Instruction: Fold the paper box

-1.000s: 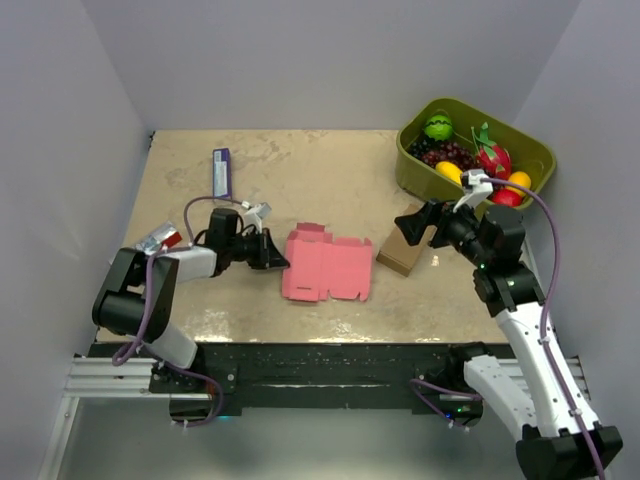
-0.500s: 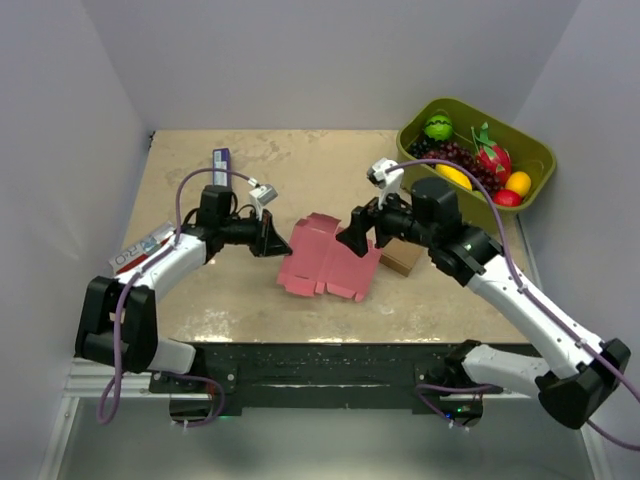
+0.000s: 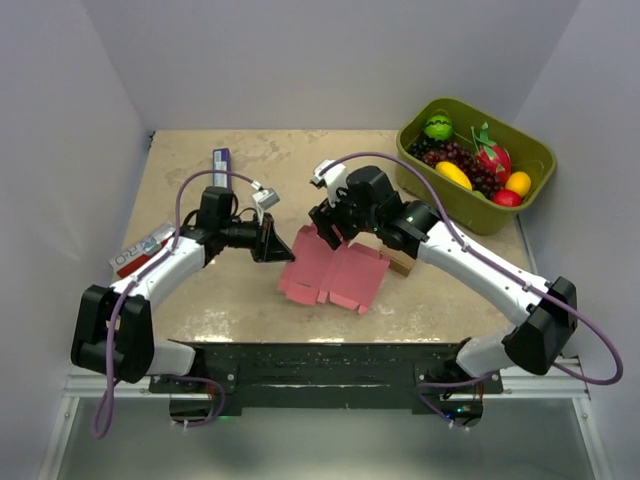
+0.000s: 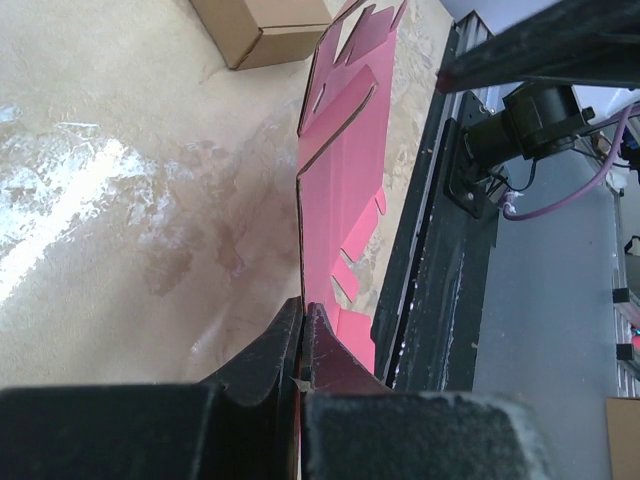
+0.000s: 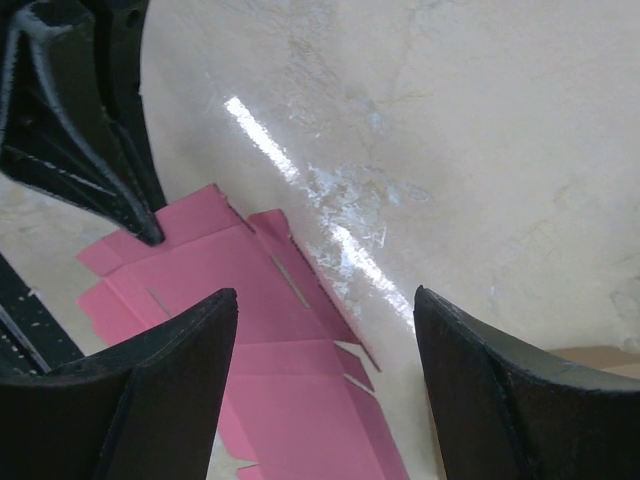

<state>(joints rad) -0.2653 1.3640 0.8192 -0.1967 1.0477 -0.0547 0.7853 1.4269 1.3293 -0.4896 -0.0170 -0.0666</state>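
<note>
The paper box (image 3: 330,270) is a flat pink die-cut sheet with tabs, held up above the middle of the table by its left edge. My left gripper (image 3: 284,249) is shut on that left edge; in the left wrist view the pink sheet (image 4: 340,200) runs edge-on out from between the closed fingers (image 4: 262,355). My right gripper (image 3: 326,224) hovers over the sheet's far edge, jaws open. In the right wrist view the pink sheet (image 5: 290,370) lies below and between the two spread fingers (image 5: 160,370), which hold nothing.
A brown cardboard box (image 3: 402,262) sits just right of the sheet, partly under the right arm. A green bin (image 3: 476,165) of toy fruit stands at the back right. A purple-and-white packet (image 3: 221,171) lies at the back left, and a red-and-white packet (image 3: 140,250) at the left edge.
The right arm swung left from beside the brown box to above the sheet's far edge, its jaws narrowing somewhat. The left gripper lifted the sheet by its left edge.
</note>
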